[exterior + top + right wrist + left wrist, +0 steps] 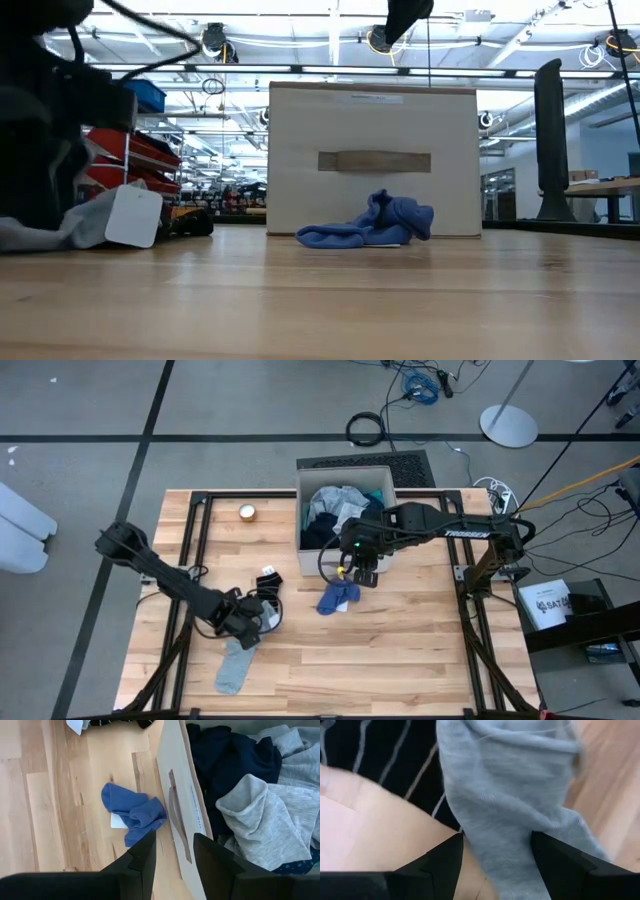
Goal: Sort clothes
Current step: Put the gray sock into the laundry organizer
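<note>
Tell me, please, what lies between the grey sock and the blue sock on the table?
In the high view, only bare wood lies between the grey sock and the blue sock; the left gripper is at the grey sock's upper end.

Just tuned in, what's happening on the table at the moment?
The left gripper is down at the near left of the table, open, with a grey sock between its fingers. The right gripper hangs above the front wall of the beige box, empty; the box holds grey and navy clothes. A blue sock lies on the table before the box.
</note>
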